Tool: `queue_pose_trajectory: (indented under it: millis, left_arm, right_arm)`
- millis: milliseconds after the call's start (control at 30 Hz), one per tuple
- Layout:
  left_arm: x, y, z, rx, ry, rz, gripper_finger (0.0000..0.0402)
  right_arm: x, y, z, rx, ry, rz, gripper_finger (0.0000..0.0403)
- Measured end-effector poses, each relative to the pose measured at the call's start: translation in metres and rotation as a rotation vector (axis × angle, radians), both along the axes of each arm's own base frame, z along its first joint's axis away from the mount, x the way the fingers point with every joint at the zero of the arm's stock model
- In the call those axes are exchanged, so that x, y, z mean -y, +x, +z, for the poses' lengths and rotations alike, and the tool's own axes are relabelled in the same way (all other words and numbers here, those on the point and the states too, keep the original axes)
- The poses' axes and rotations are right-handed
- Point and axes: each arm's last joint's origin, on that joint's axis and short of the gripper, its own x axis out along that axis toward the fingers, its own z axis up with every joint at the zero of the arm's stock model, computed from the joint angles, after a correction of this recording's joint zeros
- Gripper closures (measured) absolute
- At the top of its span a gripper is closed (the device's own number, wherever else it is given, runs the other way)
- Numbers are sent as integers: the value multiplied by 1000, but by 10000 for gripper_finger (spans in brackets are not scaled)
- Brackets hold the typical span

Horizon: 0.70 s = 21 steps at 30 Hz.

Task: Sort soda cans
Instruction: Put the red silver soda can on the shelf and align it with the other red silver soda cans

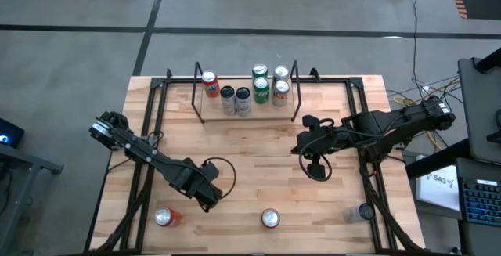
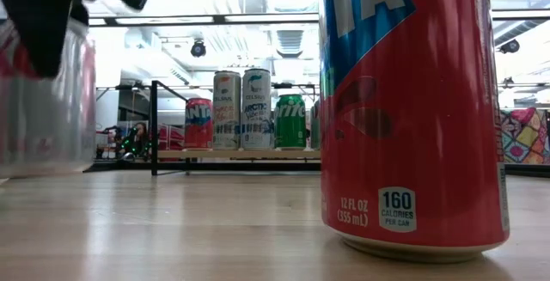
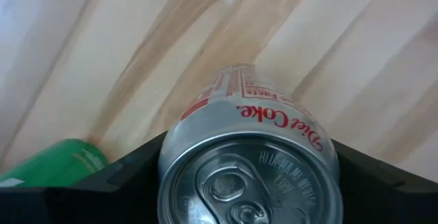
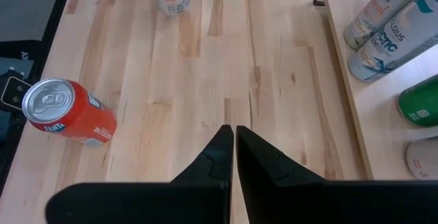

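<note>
Pale wood-plank table — cylindrical aluminium cans

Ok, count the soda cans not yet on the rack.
5: red metal can front-left, red Fanta can front-centre, pale can front-right, silver Diet Coke can at left claw, green can beside it. More may hide under that arm.

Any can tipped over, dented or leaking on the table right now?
Nothing stands out. The cans on the rack stand upright, as do the loose red cans near the front edge. No spill shows on the table.
</note>
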Motion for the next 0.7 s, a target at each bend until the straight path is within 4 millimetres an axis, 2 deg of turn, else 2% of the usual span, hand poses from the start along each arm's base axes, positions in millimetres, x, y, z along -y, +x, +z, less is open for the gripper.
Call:
queue_pose_trajectory:
  millis: [167, 333, 533, 700]
  left_arm:
    - [-7, 13, 27, 83, 35, -39, 113]
    - [-27, 34, 60, 201, 77, -107, 113]
    - [-67, 62, 99, 317, 160, -172, 113]
    - [-104, 93, 122, 363, 203, -253, 113]
  right_arm:
    - [1, -4, 0, -41, 7, -18, 394]
    - [3, -13, 4, -119, 17, -53, 394]
    - [5, -20, 5, -191, 19, -80, 394]
    - [6, -24, 2, -238, 10, -89, 394]
